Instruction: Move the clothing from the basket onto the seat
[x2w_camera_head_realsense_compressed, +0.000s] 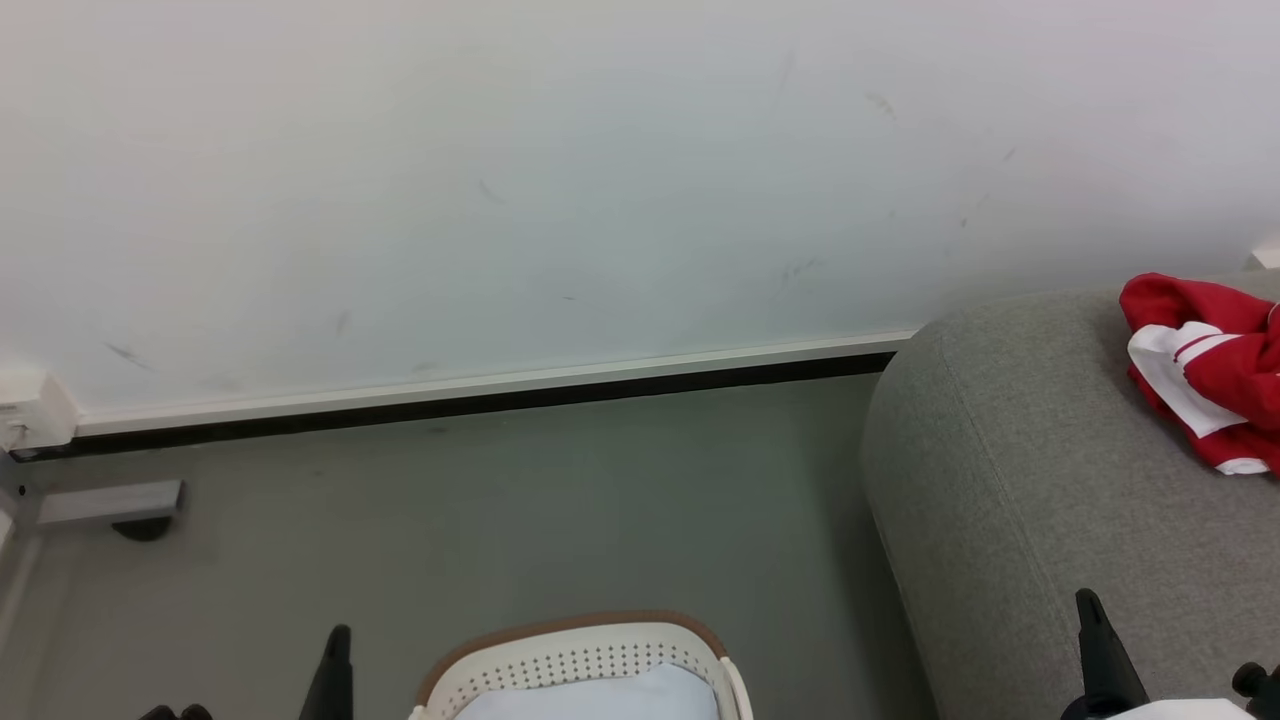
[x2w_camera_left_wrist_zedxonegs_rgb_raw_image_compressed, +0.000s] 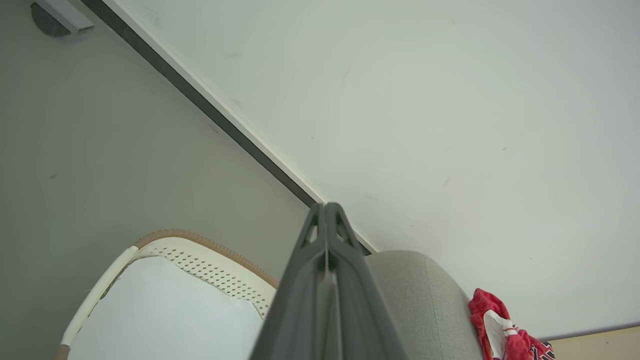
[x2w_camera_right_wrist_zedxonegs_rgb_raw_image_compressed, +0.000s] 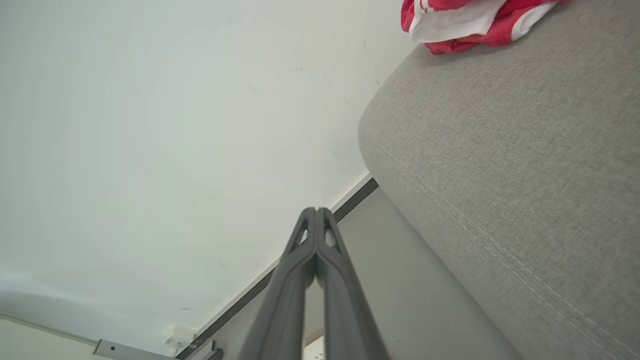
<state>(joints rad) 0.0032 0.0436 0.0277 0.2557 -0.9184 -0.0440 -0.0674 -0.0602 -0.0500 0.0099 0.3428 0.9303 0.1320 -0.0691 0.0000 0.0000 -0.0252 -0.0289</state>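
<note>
Left end effector (x2w_camera_left_wrist_zedxonegs_rgb_raw_image_compressed: 326, 205), right end effector (x2w_camera_right_wrist_zedxonegs_rgb_raw_image_compressed: 317, 209) pressed together, clothing (x2w_camera_head_realsense_compressed: 1205, 365) on seat (x2w_camera_head_realsense_compressed: 1020, 480), basket (x2w_camera_head_realsense_compressed: 580, 660) on grey floor (x2w_camera_head_realsense_compressed: 500, 520)

You have the basket (x2w_camera_head_realsense_compressed: 570, 660) left of the seat (x2w_camera_head_realsense_compressed: 1050, 500), apart from it; the clothing (x2w_camera_head_realsense_compressed: 1225, 360) lies on the seat, seemingly toward its far side.

the head camera is looking forward and down at the wall (x2w_camera_head_realsense_compressed: 600, 180) and floor (x2w_camera_head_realsense_compressed: 550, 500); both wrist cameras are sitting low, facing that wall, sharing the seat (x2w_camera_head_realsense_compressed: 1050, 480) and clothing (x2w_camera_head_realsense_compressed: 1200, 370).
</note>
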